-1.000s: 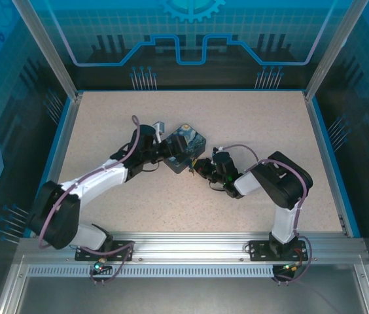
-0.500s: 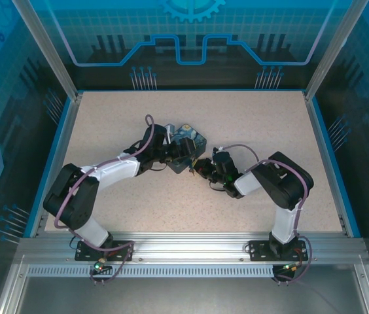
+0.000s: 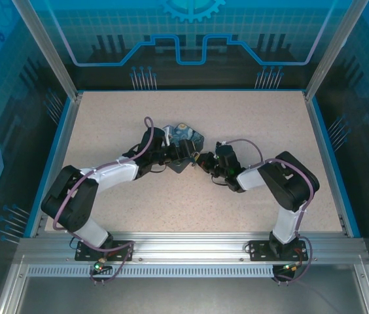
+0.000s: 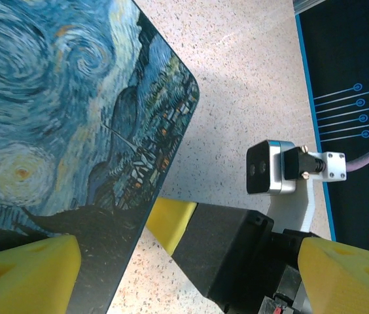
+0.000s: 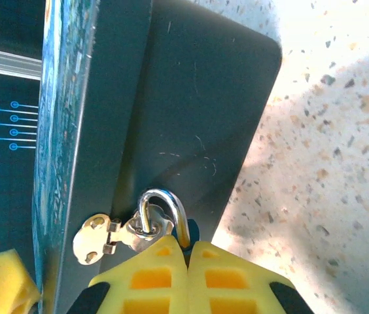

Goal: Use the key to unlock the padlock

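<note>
Padlock [image 5: 179, 219] hung by shackle through hasp [image 5: 93, 241] on dark front of painted tin [image 5: 191, 98], mid-table [image 3: 269, 131]. Right gripper [image 5: 188, 252] pressed together, tips set at padlock body just under shackle; whether key is pinched there cannot be told. Left gripper [image 4: 188, 265] spread wide beside tin, nothing clamped. Step judged: padlock removal, shackle already released. Next: padlock to be drawn out of hasp, tin to be braced.
</note>
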